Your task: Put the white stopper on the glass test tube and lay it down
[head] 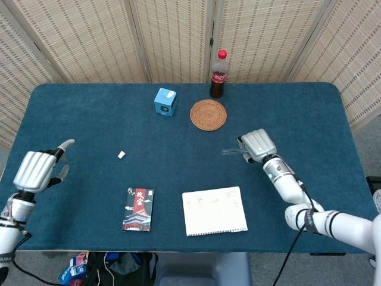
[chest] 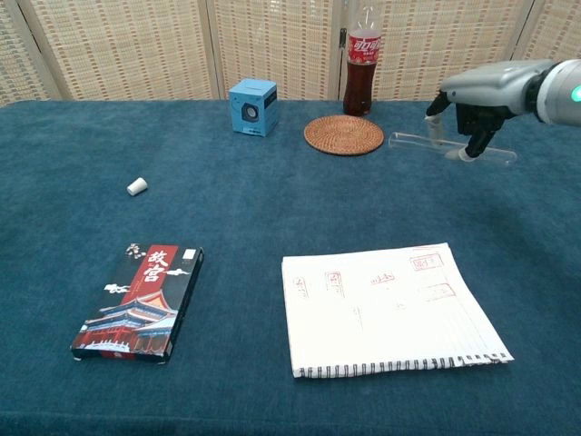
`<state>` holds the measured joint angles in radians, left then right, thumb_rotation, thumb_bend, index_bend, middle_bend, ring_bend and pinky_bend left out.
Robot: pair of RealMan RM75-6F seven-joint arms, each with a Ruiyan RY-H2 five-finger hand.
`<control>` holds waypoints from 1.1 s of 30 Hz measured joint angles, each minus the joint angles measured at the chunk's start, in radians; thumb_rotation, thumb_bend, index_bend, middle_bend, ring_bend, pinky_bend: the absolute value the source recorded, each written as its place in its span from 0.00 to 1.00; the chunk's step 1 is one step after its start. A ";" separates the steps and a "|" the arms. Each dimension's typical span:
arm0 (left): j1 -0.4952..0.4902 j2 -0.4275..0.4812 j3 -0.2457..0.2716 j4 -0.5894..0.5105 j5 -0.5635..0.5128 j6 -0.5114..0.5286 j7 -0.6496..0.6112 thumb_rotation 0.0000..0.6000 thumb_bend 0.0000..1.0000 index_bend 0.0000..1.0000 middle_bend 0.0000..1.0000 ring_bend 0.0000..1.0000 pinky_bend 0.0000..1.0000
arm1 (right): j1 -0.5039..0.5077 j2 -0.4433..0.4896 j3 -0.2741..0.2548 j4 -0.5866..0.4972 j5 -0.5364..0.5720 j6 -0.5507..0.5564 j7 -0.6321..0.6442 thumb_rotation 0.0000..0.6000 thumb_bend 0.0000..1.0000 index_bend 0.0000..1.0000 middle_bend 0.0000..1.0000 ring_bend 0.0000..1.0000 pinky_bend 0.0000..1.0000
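Gripping the glass test tube (chest: 451, 148) near its middle, my right hand (chest: 478, 102) is holding it clear of the surface (chest: 272, 209), roughly level, with one end tilted slightly down in the chest view. My fingers (chest: 468, 145) are curling around it from above; I cannot tell which end is the open mouth. My left hand (head: 37, 170) is hovering over the left edge of the surface, holding nothing, fingers apart. The white stopper (chest: 137, 187) is lying on the cloth well apart from both hands, nearer the left one.

I am judging the tube to be light, stiff, smooth and breakable, so I am wanting a firm but gentle hold, not a hard squeeze, since thin glass could crack or slide out between the fingers. Holding it mid-length is leaving both ends free, which suits pushing the stopper in. The stopper is looking small and light, probably slightly yielding, and likely to roll if nudged; I am thinking of pinching it by its wider end so the narrower end can enter the mouth. Pressing it in straight along the tube seems safer than levering sideways.
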<state>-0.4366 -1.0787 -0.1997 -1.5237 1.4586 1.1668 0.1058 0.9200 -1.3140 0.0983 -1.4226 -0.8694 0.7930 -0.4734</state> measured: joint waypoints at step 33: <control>-0.510 -0.193 0.097 0.266 -0.508 -0.697 0.236 1.00 0.53 0.14 0.99 1.00 1.00 | -0.100 0.179 -0.041 -0.218 0.023 0.129 -0.102 1.00 0.62 0.80 1.00 1.00 1.00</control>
<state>-0.9470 -1.2722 -0.1023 -1.2573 0.9504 0.4703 0.3421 0.8200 -1.1351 0.0570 -1.6409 -0.8459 0.9220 -0.5754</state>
